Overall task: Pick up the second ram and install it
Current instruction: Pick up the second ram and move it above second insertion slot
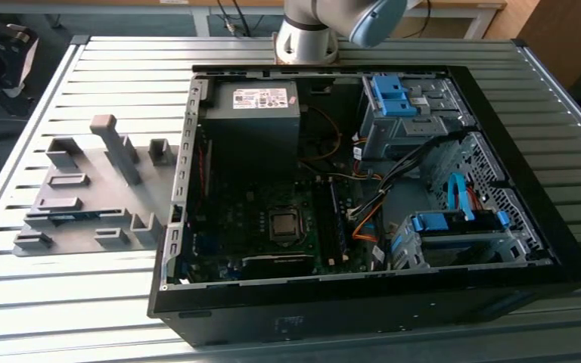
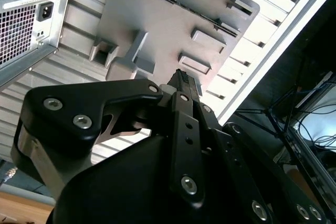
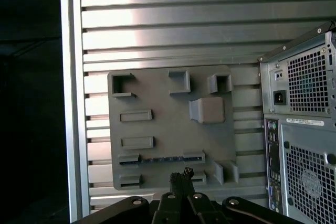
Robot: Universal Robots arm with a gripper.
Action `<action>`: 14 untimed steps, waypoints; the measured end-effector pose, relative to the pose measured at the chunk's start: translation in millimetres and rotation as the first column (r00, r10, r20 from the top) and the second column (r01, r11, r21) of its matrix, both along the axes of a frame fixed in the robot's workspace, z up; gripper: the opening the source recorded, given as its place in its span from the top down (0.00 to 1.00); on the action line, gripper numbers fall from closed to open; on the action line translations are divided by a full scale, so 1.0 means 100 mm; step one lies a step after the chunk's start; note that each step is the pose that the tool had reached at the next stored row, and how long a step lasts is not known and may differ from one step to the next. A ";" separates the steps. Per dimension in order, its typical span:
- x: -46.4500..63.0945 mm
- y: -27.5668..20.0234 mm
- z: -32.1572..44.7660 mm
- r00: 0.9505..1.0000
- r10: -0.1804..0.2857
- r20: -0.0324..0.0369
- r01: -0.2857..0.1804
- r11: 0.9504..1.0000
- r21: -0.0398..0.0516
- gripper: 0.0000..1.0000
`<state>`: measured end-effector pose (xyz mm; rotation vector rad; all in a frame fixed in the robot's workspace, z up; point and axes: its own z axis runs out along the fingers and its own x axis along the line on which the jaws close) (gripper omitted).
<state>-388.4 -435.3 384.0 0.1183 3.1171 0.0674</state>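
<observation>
**Desk:** Where's your stick?

**Me:** The second ram (image 3: pixel 161 159) sits in the grey holder plate (image 3: pixel 163 129), left of the PC case (image 1: pixel 532 253). It stands on its long edge along the plate's near side, with each end caught in a small block. I take that as deliberate: the top edge is left free, so fingers can close on its flat faces from above.

**Desk:** And the gripper?

**Me:** My gripper (image 3: pixel 181 178) hangs well above the holder plate, touching nothing. In both wrist views the fingers (image 2: pixel 185 90) are drawn together, with nothing I can see between them.

**Desk:** Anything in the way?

**Me:** On the plate, the tall post (image 3: pixel 207 109) stands toward the far right, apart from the ram. Low blocks sit just beside the ram's ends. The case lies on its side with the lid off, so the slot rails (image 1: pixel 337 219) face up. Orange cables (image 1: pixel 369 227) cross just right of them, and the drive cage (image 1: pixel 472 249) rises nearby. Everything rests on the slatted table (image 1: pixel 28 310).
</observation>
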 end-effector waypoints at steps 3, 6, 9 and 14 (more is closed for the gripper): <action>0.00 0.000 0.000 1.000 0.000 0.000 0.000 1.000 0.000 0.89; 0.00 0.000 0.000 1.000 0.008 0.000 -0.008 1.000 0.000 0.89; -0.01 0.000 0.000 0.999 0.034 0.000 -0.034 0.999 0.000 0.89; -0.03 0.000 0.000 0.996 0.089 0.000 -0.089 0.996 -0.001 0.89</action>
